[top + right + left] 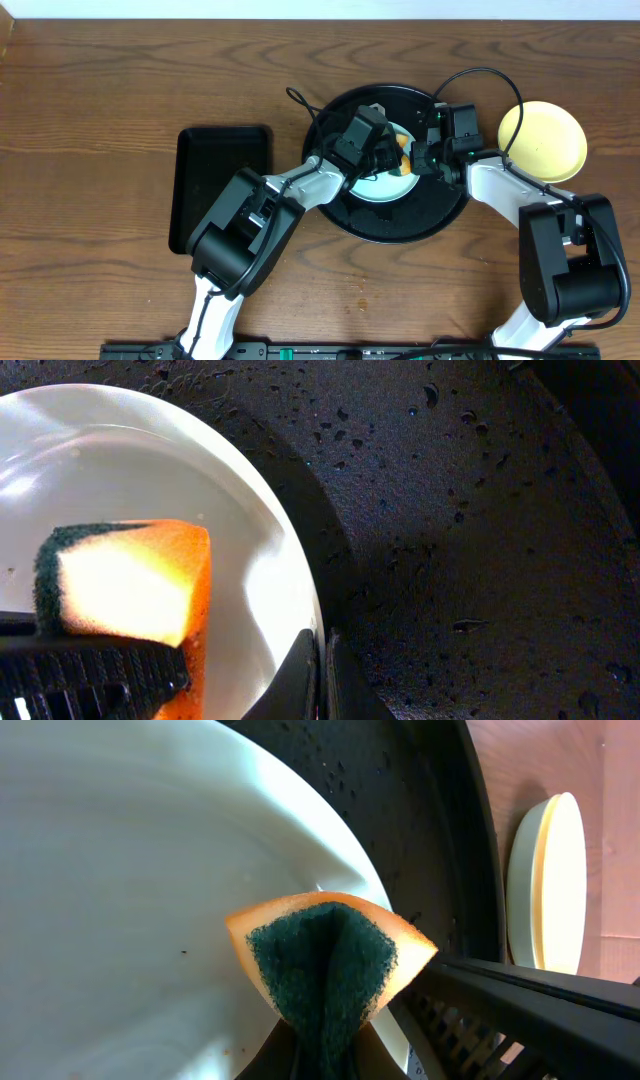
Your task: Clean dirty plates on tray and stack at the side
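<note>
The left end effector (320, 1058) grasps a folded sponge (330, 960) on the plate (130, 900) mid-tray (480, 510); the right end effector (322, 672) is clenched on its rim; scrub flat with firm pressure while the rim is pinned.

Large round black raised-rim tray (400, 225) sits on the brown wooden table (100, 100), mid-width, twd the far edge, w/ a pale mint-blue round shallow plate (380, 187) inside it, approx. centred. An orange foam sponge w/ green scouring face (403, 160) is over that plate's far-right part. A smaller rectangular black tray (222, 180) lies on the table left of the round tray, apart from it, & a pale yellow round plate (545, 140) lies just right of it, outside its rim.
</note>
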